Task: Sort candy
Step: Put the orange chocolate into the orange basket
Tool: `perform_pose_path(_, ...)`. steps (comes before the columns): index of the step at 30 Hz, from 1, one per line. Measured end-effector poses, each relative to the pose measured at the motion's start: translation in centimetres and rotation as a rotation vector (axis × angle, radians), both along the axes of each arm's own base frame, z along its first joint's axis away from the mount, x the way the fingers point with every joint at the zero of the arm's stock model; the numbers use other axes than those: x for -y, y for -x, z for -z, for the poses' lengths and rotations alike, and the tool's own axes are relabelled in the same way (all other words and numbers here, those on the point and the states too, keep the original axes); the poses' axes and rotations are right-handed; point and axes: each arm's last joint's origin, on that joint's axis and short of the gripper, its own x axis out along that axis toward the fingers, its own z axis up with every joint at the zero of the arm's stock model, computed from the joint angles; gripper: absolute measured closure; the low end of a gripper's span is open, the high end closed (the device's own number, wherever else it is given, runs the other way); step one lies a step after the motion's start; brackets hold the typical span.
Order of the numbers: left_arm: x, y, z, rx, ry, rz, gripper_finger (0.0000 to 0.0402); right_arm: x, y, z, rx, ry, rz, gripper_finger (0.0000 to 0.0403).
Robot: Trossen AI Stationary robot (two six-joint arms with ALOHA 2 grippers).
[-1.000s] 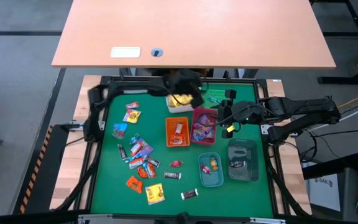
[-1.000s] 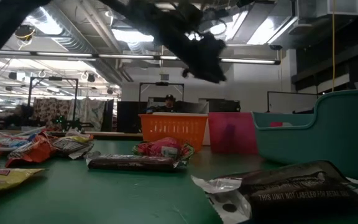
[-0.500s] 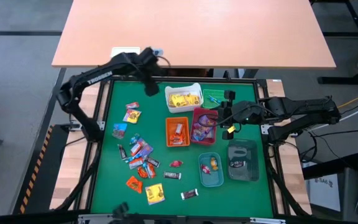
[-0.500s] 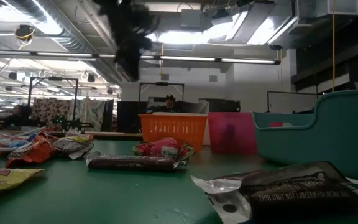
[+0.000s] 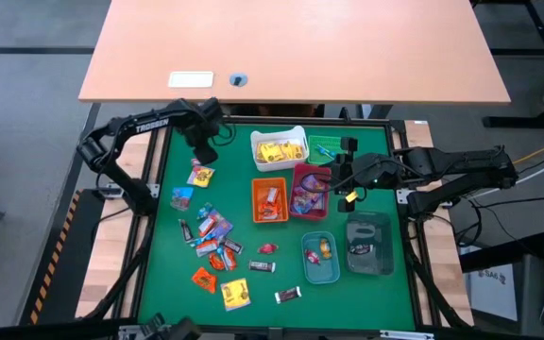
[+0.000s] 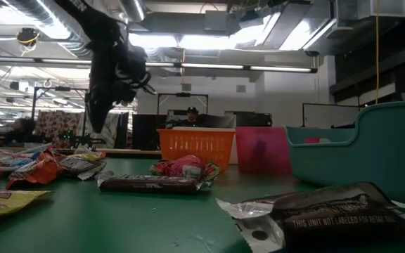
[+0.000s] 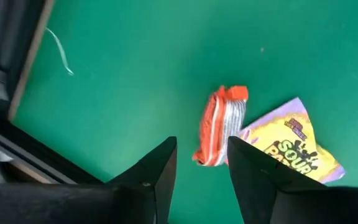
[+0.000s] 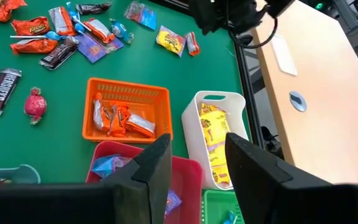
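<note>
Now, line by line:
Left claw [image 7: 201, 168]: fingers parted with a clear gap, nothing held; it hangs over the far left part of the green surface [image 5: 163, 274], above an orange candy [image 7: 219, 127] that touches a yellow sour pack [image 7: 291, 146].
Right claw [image 8: 191, 165]: fingers apart, empty; it waits above the red bin [image 5: 310, 191], on the right side.
Sorted so far: yellow packs lie in the white bin [image 8: 214, 143], orange wrappers in the orange bin [image 8: 124, 117], a few pieces in the red bin, the teal bin [image 5: 319, 258] and the clear bin [image 5: 368, 244].
Still loose: a cluster of candy [image 5: 211, 236] on the left half, two pieces under the left claw, a pink sweet [image 5: 267, 248], dark bars [image 5: 262, 267] near the front, and a yellow pack [image 5: 235, 294] beside an orange one.
Progress: I judge it roughly half done; more pieces lie loose than binned.
Edges: the left claw works near the surface's far left rim, where the black frame [image 7: 17, 118] runs close by.
Open room: bare green lies around the two pieces, and between the cluster and the bins, so there is room to descend.
</note>
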Motion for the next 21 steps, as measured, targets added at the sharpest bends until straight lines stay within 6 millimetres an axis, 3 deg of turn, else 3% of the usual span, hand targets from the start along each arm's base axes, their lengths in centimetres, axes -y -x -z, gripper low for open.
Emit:
perform_pose_path(12,1.3,1.2,4.5,-0.014,0.021,0.03,0.0187,0.0,0.0,0.0,0.001,0.0,0.0,0.0253)
perform_pose_path(21,1.1,1.1,6.0,0.056,-0.06,0.078,0.019,0.0,0.0,0.0,0.001,0.0,0.0,0.0253)
